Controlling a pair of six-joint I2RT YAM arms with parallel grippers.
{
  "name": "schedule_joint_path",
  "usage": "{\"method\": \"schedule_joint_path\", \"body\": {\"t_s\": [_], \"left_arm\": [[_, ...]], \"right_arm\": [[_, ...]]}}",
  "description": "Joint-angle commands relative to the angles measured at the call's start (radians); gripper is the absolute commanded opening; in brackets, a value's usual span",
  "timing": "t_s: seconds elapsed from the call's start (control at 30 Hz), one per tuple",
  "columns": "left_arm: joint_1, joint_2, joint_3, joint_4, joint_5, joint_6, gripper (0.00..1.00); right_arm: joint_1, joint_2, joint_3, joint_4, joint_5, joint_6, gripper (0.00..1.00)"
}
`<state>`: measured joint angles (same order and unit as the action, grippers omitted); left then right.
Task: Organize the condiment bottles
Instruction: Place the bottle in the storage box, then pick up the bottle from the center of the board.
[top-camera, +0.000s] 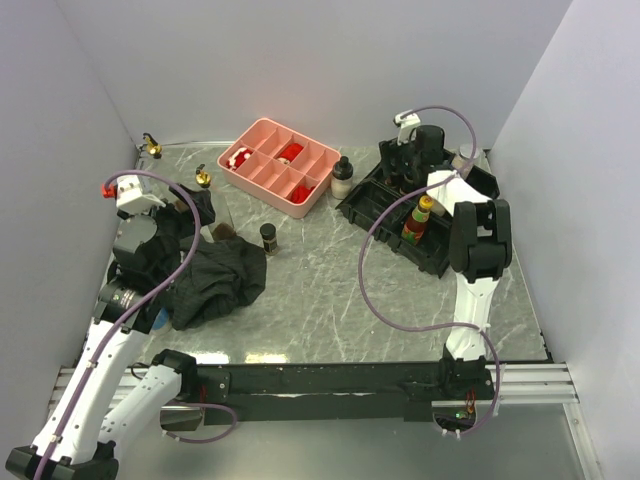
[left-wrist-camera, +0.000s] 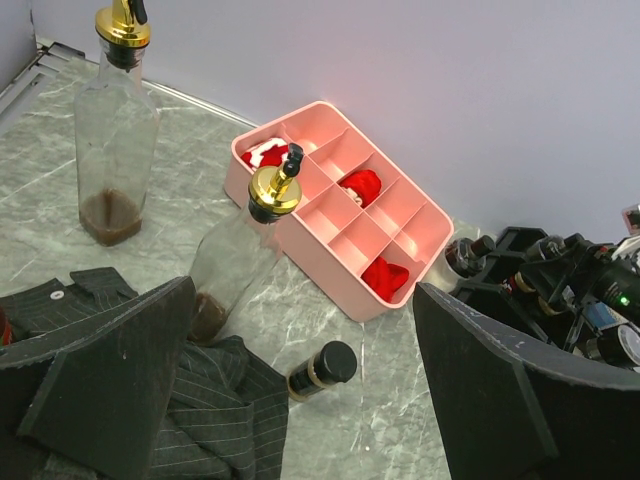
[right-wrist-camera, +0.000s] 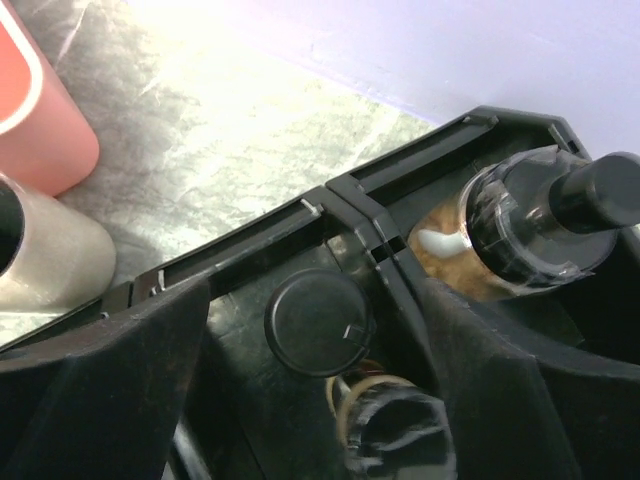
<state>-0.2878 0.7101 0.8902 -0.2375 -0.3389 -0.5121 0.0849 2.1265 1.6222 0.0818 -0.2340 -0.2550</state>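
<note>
Top view: yellow-capped sauce bottle in black rack at 2 o'clock; labels too small to read. Left wrist view: left gripper spread wide, empty; gold-spouted bottle at 11 o'clock. Right wrist view: right gripper spread, straddling black-lidded jar in rack.

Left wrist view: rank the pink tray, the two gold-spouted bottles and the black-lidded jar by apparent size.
Largest: tray.
Next: back bottle and front bottle. They look alike, and the front one is partly hidden, so they stay unranked.
Smallest: jar.
</note>
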Motion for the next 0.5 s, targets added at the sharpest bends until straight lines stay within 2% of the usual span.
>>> {"method": "schedule_joint_path", "body": {"t_s": [0.0, 0.17, 0.27, 0.4, 0.47], "left_arm": [[-0.004, -0.015, 0.001, 0.027, -0.005, 0.012, 0.96], [-0.002, -0.014, 0.007, 0.023, 0.005, 0.011, 0.97], [-0.004, -0.012, 0.007, 0.026, 0.029, 0.015, 0.96], [-0.004, -0.004, 0.013, 0.021, 0.061, 0.026, 0.96], [-0.004, -0.008, 0.013, 0.026, 0.077, 0.030, 0.96]], "right_arm": [[-0.007, -0.112, 0.048, 0.000, 0.004, 0.049, 1.00], [0.021, -0.221, 0.007, -0.031, 0.045, 0.117, 1.00], [0.048, -0.263, 0.042, -0.147, 0.084, 0.209, 1.00], [0.064, -0.280, 0.151, -0.394, 0.061, 0.358, 1.00], [0.082, -0.299, 0.134, -0.427, 0.036, 0.404, 1.00]]}}
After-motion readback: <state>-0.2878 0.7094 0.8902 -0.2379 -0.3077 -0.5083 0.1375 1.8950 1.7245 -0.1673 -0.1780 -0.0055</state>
